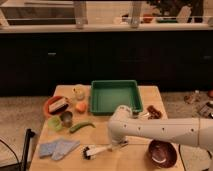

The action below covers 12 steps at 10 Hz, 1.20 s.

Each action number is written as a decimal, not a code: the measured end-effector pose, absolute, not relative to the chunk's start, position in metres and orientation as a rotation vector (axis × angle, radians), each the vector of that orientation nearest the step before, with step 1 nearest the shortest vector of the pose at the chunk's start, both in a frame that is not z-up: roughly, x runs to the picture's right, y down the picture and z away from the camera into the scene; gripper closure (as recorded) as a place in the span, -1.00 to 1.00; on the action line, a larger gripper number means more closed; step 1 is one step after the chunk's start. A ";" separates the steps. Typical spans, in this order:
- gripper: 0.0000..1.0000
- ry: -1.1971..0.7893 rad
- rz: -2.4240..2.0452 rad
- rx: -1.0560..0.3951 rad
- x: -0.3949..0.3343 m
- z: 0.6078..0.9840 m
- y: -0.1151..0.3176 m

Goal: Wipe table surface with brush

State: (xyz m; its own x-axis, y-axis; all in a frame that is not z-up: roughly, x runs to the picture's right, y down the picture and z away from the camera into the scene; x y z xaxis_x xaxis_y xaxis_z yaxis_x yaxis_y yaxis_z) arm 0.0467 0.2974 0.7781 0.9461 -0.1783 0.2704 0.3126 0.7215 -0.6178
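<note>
The light tan wooden table surface fills the lower middle of the camera view. The brush lies low over its front part, dark-bristled head to the left, white handle running right. My gripper is at the handle's right end, under the white arm that reaches in from the right. It holds the handle, with the head on or just above the wood, right of the pale blue cloth.
A green square tray stands at the back middle. A green chilli pepper, a small cup, an orange fruit and a red plate sit at the left. A dark bowl is front right.
</note>
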 end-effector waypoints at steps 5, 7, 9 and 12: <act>1.00 -0.116 -0.329 -0.639 0.048 0.758 0.273; 1.00 -0.065 -0.371 -0.603 0.043 0.750 0.263; 1.00 -0.021 -0.398 -0.572 0.042 0.743 0.256; 1.00 0.014 -0.421 -0.546 0.041 0.736 0.250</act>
State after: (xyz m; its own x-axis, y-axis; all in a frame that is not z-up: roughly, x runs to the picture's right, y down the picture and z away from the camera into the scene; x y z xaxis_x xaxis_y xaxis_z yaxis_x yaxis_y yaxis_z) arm 0.0410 0.2502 0.7358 0.9146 -0.3926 0.0971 0.3850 0.7715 -0.5065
